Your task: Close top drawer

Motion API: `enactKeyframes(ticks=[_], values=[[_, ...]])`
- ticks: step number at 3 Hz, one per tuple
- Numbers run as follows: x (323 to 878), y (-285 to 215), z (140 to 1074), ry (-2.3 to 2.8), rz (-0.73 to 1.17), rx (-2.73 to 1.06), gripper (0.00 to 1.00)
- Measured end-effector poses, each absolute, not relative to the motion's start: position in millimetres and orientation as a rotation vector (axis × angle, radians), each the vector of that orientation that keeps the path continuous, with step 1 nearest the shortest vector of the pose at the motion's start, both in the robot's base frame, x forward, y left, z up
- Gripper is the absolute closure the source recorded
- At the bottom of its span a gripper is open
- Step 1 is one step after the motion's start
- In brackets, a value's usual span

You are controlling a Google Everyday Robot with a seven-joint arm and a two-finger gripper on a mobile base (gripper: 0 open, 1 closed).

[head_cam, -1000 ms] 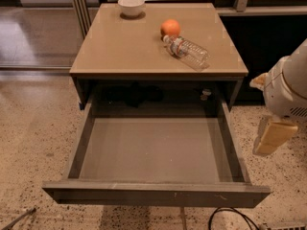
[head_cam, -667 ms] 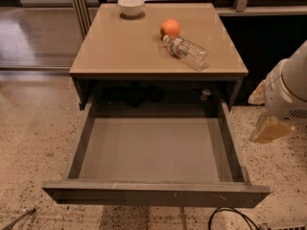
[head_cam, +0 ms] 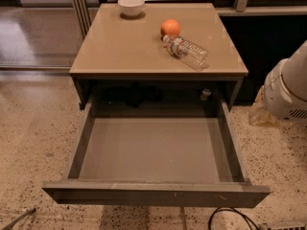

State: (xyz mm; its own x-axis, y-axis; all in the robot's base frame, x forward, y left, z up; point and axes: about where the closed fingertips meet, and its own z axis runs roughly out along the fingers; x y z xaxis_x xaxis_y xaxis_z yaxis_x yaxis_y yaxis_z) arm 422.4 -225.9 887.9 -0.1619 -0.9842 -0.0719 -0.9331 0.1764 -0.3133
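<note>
Top drawer (head_cam: pixel 156 150) is standing pulled far out from under the desk's (head_cam: pixel 120 51) front edge, grey inside showing; no change from 1.0 s ago.

Gripper (head_cam: pixel 261 113) is hanging off the desk's right edge, near the front right corner, clear of the drawer. It is sitting about where it was before, now mostly tucked behind the white arm housing (head_cam: pixel 288 92). Open or closed: nearly closed.

On the desk top, nothing is shifting: white bowl (head_cam: pixel 131 5) at the back edge, orange (head_cam: pixel 170 28) touching the plastic bottle (head_cam: pixel 188 52), which is lying on its side toward the right edge.
</note>
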Motion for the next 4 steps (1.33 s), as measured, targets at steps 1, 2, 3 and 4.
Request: enactKeyframes(ticks=[1,2,3,4], values=[[411,-222,883,2.185,-0.256,-1.819,1.00],[387,-222,858,2.239,-0.136,-1.768,1.00],[363,-213,832,2.276,-0.009,-1.752,1.00],[348,-198,809,2.259,0.078,-1.771,1.00]])
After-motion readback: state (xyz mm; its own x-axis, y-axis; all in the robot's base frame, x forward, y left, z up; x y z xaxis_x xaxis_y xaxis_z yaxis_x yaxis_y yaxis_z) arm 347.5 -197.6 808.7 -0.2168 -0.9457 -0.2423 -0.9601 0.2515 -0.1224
